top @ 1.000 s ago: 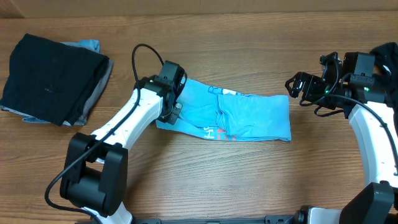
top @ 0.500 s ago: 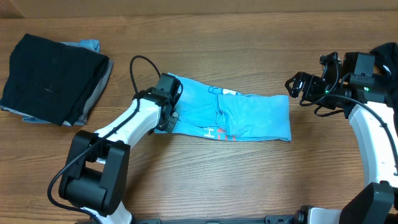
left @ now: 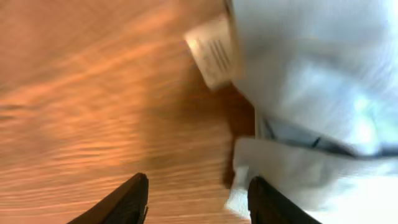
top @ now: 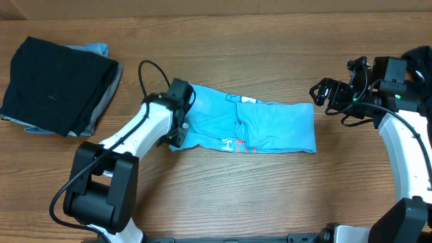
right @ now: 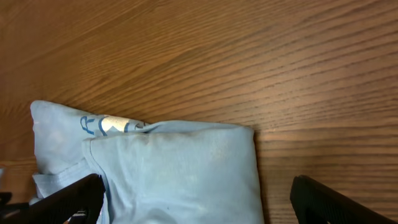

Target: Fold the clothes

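Overhead, the folded light blue T-shirt (top: 263, 125) lay on the table (top: 223, 196), with the left gripper (top: 179, 121) at its left end and the right gripper (top: 320, 94) just past its right end. Left wrist: the fingers (left: 127, 199) were parted, grasping nothing, near a white label (left: 214, 50). Right wrist: the fingers (right: 68, 199) were spread wide above the shirt.

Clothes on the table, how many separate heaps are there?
2: the light blue T-shirt at the centre, and a black-topped stack at far left. A dark shape at the right edge may be another, partly hidden.

Wooden table (top: 223, 196) bears folded blue T-shirt (top: 270, 125) and dark garment stack (top: 54, 84)
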You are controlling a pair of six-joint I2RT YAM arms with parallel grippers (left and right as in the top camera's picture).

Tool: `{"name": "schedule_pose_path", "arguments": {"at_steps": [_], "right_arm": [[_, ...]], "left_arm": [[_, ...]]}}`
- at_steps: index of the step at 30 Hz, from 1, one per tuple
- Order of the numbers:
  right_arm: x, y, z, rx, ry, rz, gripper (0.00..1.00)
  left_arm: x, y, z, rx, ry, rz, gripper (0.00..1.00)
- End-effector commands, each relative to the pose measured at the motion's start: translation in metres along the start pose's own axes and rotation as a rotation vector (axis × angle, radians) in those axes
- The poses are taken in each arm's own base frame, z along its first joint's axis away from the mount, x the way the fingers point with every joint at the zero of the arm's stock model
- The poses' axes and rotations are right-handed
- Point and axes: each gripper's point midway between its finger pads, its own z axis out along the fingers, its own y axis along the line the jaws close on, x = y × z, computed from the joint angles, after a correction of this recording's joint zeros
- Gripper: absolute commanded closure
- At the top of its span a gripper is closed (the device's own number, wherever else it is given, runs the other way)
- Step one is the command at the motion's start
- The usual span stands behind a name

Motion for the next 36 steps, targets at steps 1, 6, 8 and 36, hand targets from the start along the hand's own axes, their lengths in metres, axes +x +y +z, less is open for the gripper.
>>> {"name": "schedule_pose_path", "arguments": {"at_steps": [1, 6, 8, 36], "right_arm": [[-0.009, 0.003, -0.007, 0.0, -0.031, -0.007, 0.0], [-0.009, 0.003, -0.007, 0.0, -0.031, -0.007, 0.0], [-0.009, 0.003, -0.007, 0.0, -0.031, -0.007, 0.0], [-0.009, 0.003, -0.007, 0.0, -0.031, -0.007, 0.0]], "left_arm": [[-0.034, 0.038, -0.046, -0.129, -0.077, -0.099, 0.44], [-0.043, 0.046, -0.075, -0.081, -0.087, -0.175, 0.32], [-0.039, 0.022, -0.072, 0.099, -0.06, -0.181, 0.32], [-0.009, -0.035, 0.017, 0.602, -0.075, -0.398, 0.11]]}}
